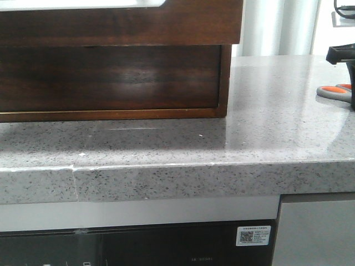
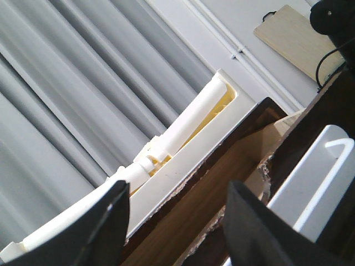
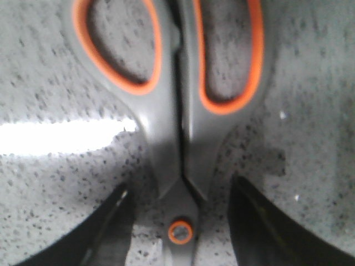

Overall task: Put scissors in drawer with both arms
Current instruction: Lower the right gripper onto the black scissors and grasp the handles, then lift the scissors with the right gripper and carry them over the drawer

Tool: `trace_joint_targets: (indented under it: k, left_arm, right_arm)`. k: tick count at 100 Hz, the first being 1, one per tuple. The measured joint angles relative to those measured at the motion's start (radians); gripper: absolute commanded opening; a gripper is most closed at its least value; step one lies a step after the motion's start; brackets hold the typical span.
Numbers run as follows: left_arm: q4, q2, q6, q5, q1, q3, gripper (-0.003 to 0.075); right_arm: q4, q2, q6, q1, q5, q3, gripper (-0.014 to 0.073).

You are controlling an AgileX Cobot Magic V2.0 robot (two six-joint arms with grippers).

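Observation:
The scissors (image 3: pixel 172 138) lie flat on the speckled grey countertop, grey handles with orange-lined loops. My right gripper (image 3: pixel 180 221) is open, one finger on each side of the orange pivot screw, close over the stone. In the front view only the scissors' loops (image 1: pixel 335 90) show at the far right edge, under the black right gripper (image 1: pixel 351 83). The drawer (image 1: pixel 122 25) is dark brown, juts forward at the top of the cabinet, and shows a whitish inside. My left gripper (image 2: pixel 175 221) is open, with the drawer's brown wooden edge (image 2: pixel 222 183) and white inner part (image 2: pixel 183 160) beyond its fingers.
The wooden cabinet stands on the countertop (image 1: pixel 266 127) at the left, with a second recessed brown drawer front (image 1: pixel 111 77) below. The counter's front edge runs across the front view. A black appliance front (image 1: pixel 138 246) sits under the counter. Grey curtains (image 2: pixel 83 83) hang behind the cabinet.

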Motion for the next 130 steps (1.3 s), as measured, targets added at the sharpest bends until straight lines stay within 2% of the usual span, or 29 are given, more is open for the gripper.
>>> trace_joint_targets:
  k: [8, 25, 32, 51, 63, 80, 92, 112, 130]
  left_arm:
    - [0.0, 0.0, 0.0, 0.0, 0.0, 0.0, 0.0339]
    - [0.0, 0.0, 0.0, 0.0, 0.0, 0.0, 0.0339]
    - [0.0, 0.0, 0.0, 0.0, 0.0, 0.0, 0.0339]
    - [0.0, 0.0, 0.0, 0.0, 0.0, 0.0, 0.0339]
    - [-0.004, 0.0, 0.0, 0.0, 0.0, 0.0, 0.0339]
    - [-0.018, 0.0, 0.0, -0.002, 0.0, 0.0, 0.0339]
    - [-0.022, 0.0, 0.0, -0.002, 0.0, 0.0, 0.0338]
    - [-0.024, 0.0, 0.0, -0.002, 0.0, 0.0, 0.0338]
    - [-0.025, 0.0, 0.0, -0.003, 0.0, 0.0, 0.0339]
  right_arm:
    - [0.0, 0.003, 0.0, 0.0, 0.0, -0.002, 0.0174]
    - [0.0, 0.004, 0.0, 0.0, 0.0, -0.006, -0.0057]
    - [0.0, 0.004, -0.002, 0.0, 0.0, -0.006, -0.0125]
    - [0.009, -0.017, -0.002, 0.0, -0.009, -0.001, -0.0124]
    - [0.047, -0.106, -0.03, 0.0, -0.042, 0.0, -0.0124]
    - [0.226, -0.285, -0.237, 0.006, -0.098, 0.0, -0.0124]
    - [0.352, -0.405, -0.4, 0.051, -0.127, 0.0, -0.0124]
    - [0.395, -0.529, -0.554, 0.206, -0.133, -0.089, -0.0124]
    - [0.399, -0.541, -0.673, 0.433, -0.128, -0.197, -0.0124]
